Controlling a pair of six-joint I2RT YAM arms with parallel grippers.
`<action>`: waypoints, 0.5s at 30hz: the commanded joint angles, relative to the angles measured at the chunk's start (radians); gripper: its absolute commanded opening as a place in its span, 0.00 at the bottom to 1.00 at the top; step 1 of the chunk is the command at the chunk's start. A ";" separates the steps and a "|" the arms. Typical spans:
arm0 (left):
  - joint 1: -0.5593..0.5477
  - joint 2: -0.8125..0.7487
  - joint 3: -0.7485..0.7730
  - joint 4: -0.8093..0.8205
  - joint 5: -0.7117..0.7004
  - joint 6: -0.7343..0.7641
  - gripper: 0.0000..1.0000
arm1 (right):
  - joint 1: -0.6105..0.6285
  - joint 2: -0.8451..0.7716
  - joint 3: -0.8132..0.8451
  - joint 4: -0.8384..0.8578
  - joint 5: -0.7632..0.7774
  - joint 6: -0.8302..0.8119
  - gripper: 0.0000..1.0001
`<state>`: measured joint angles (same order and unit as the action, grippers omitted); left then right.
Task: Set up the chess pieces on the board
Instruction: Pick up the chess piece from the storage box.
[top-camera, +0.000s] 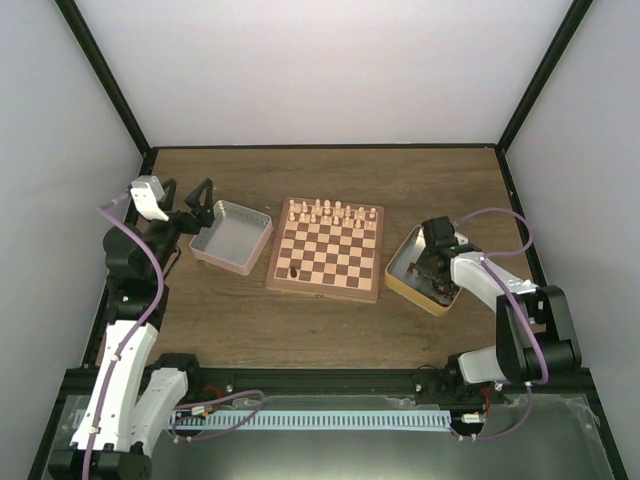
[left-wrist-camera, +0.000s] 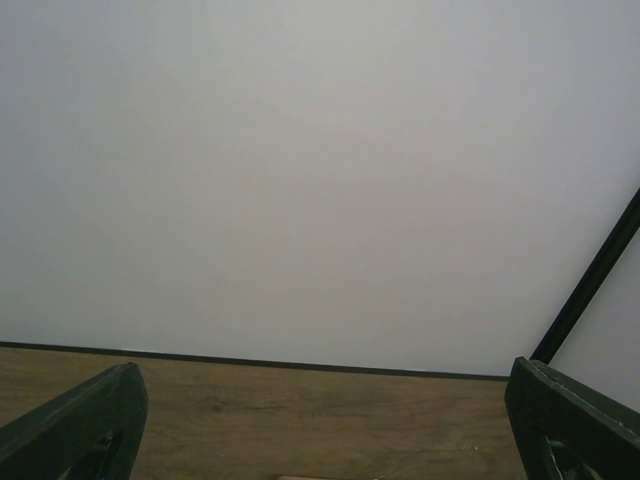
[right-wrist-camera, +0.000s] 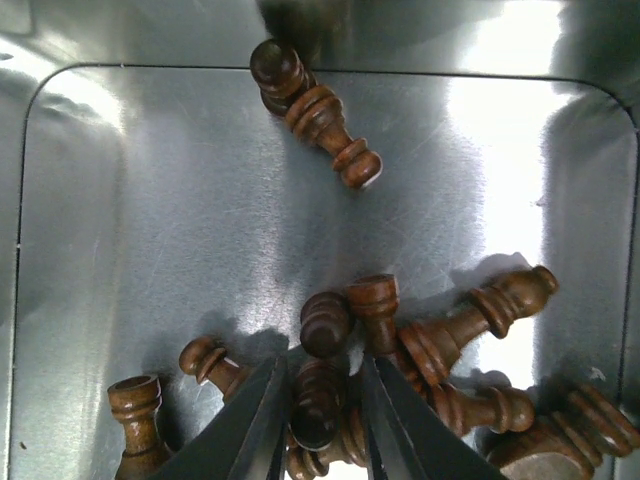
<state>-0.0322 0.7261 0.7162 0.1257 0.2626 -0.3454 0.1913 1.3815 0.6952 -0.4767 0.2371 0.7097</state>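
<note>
On the brown wood-grain bench, closed in by plain white walls and black corner posts, the chessboard sits at the middle. A shallow metal tin lies to either side of it, each turned at an angle. Pale chessmen fill the board's two far rows, and one dark chessman stands alone near its near left corner. The left tin lies just beside the board's left edge. The right tin lies toward the bench's right edge and holds the rest of the dark chessmen.

The right gripper reaches down into this tin at the heap in its near half. Its jaws are drawn in narrowly around one dark piece, which lies between the fingers and rests on the others. Whether they actually press it cannot be told. That piece's long axis runs roughly along the fingers, toward the wrist camera, and which end is its head is unclear.

A bishop-like piece lies flat just right of the fingers, its head pointing away to the right. Two more lie together by the tin's far wall, set diagonally. A rook lies left of the fingers.

The left gripper hangs over the bench beside the left tin, its jaws spread wide with nothing between them.
</note>
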 joint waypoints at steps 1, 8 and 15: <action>0.009 -0.022 -0.007 0.024 -0.003 -0.004 1.00 | -0.012 0.023 -0.008 0.029 -0.001 -0.010 0.21; 0.009 -0.038 -0.013 0.013 -0.009 -0.003 1.00 | -0.013 0.022 0.000 0.019 -0.016 -0.011 0.07; 0.009 -0.052 -0.015 0.004 -0.016 -0.001 1.00 | -0.012 -0.118 0.046 -0.027 -0.019 -0.032 0.06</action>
<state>-0.0303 0.6891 0.7158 0.1249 0.2520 -0.3462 0.1909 1.3540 0.6926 -0.4759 0.2184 0.6910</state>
